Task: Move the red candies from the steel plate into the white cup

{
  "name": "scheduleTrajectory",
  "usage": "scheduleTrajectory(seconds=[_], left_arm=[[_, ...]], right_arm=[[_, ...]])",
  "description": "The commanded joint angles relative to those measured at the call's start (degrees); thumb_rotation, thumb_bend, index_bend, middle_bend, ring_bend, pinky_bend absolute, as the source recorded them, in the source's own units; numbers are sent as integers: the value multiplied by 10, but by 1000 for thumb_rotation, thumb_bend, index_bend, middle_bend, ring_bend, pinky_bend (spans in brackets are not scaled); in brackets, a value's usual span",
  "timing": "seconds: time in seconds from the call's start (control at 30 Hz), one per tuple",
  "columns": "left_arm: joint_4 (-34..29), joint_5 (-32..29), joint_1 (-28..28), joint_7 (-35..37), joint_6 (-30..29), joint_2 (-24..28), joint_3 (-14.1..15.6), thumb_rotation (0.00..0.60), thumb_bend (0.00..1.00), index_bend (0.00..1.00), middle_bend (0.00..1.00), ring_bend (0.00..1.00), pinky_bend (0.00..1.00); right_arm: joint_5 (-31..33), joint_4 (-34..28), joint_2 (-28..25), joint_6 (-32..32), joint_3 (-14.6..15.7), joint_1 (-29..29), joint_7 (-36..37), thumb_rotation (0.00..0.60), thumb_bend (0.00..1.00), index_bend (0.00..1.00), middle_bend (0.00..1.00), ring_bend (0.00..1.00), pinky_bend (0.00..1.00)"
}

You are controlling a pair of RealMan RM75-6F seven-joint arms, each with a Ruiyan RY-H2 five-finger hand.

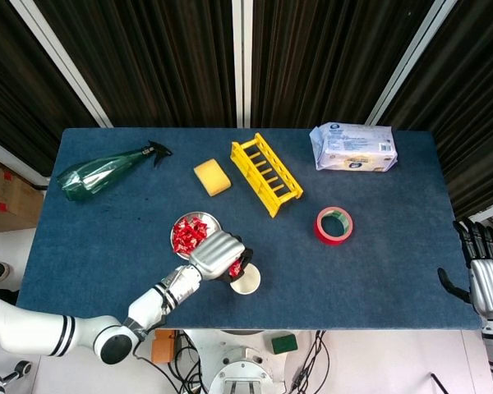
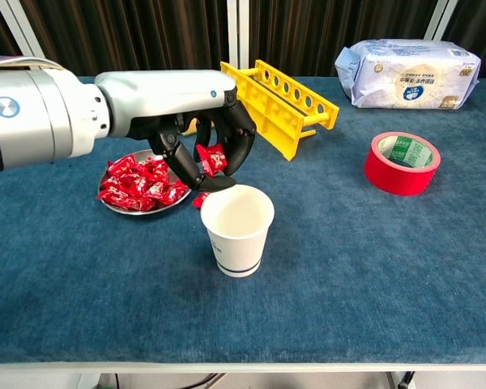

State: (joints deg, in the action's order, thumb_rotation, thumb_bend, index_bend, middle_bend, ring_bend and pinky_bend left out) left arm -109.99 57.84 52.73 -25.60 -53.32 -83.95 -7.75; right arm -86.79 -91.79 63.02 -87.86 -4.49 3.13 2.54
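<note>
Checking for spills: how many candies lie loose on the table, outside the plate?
1: a red candy on the cloth between plate and cup, partly hidden by the left hand.

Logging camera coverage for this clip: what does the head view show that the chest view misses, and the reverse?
Only the head view shows the green spray bottle, the whole yellow sponge and the idle right hand off the table's right edge. Both show, the chest view more clearly, the red candy pinched in the left hand just above the white cup, and the cup's empty inside. Both show the steel plate of candies, yellow rack, red tape and wipes pack.
</note>
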Motion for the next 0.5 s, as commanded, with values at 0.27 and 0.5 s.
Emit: scheduleTrajectory(seconds=[0.27, 0.5], left_arm=[[3, -18, 5, 2, -3, -29, 4, 600, 347, 682, 654, 449, 511], [9, -12, 8, 1, -1, -36, 10, 600, 346, 607, 590, 415, 510]], right_arm=[[-6, 0, -1, -8, 1, -4, 3, 600, 301, 0, 0, 0, 0], [-9, 1, -1, -11, 2, -5, 6, 600, 301, 0, 0, 0, 0]])
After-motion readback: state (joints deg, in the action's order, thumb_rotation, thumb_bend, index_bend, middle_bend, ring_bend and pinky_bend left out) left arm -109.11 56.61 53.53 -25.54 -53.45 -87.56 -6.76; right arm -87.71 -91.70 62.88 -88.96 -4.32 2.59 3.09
